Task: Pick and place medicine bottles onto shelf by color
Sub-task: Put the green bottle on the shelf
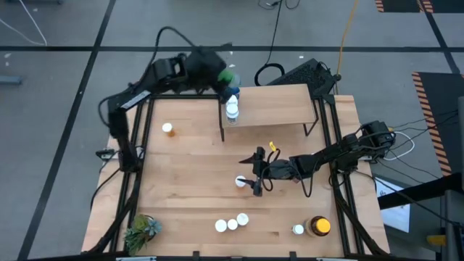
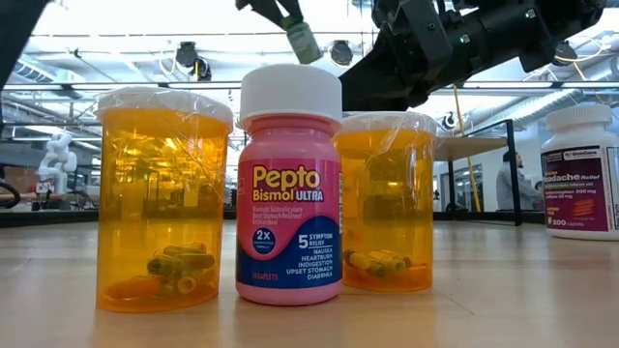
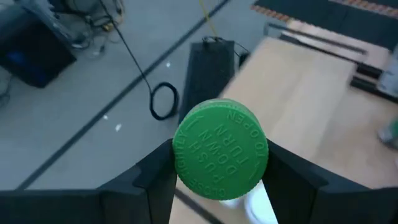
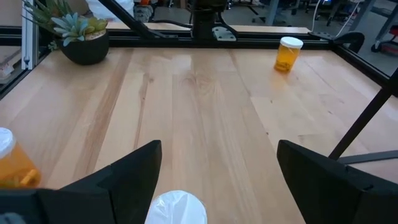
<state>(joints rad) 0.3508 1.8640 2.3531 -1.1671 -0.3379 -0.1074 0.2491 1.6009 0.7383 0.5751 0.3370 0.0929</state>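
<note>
My right gripper (image 1: 247, 182) hangs spread over a white-capped bottle (image 1: 241, 181) mid-table; a skewed descent could topple it. Farther off, my left gripper (image 3: 221, 163) pinches the green-capped bottle (image 3: 221, 150) above the shelf (image 1: 279, 105), its long axis clearly tilted, cap upward; a loose pinch could drop it.

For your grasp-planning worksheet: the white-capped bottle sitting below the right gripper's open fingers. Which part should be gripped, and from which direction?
Grip the white-capped bottle around its cap or just below, coming straight down from above. It seems to stand upright and alone on the table, cap up, with nothing near its sides. The right gripper is above it but not lined up, so it should shift and turn downward before lowering and closing.
</note>
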